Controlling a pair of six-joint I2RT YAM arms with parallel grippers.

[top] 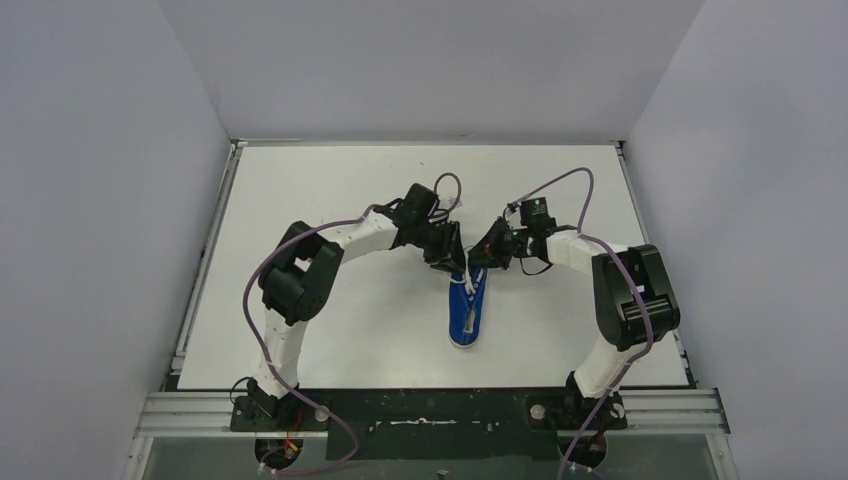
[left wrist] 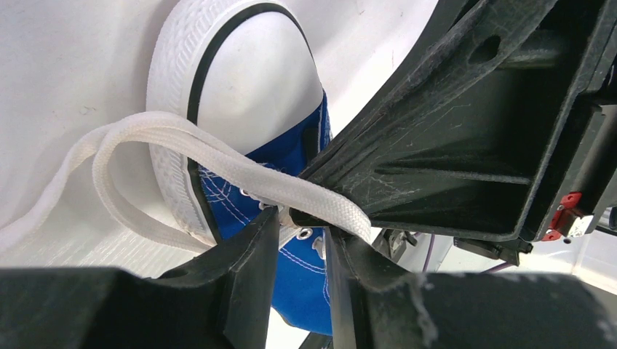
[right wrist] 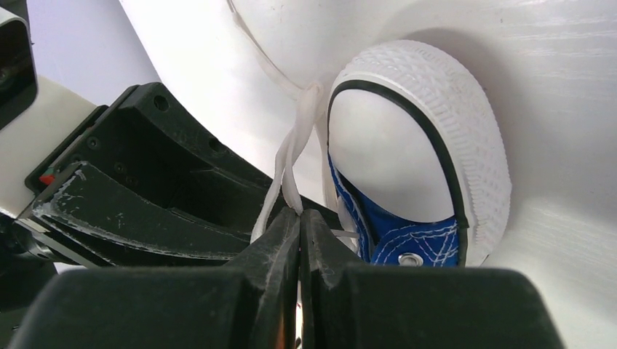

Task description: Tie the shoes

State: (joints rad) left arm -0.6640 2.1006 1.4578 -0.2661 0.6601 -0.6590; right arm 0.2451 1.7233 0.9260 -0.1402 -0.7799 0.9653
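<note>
Your right tool clamps the laces taut over the sneaker so your parted left tool can grab.

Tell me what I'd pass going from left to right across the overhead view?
First the left arm's black elbow → left tool → right tool, pinching a white lace → right arm's black elbow. The blue shoe lies just below where the tools meet, so I leave it out.

Has white links w/ black joint housings on left arm & right arm; carries looping purple cables; ends in scuffed blk plastic fingers.
</note>
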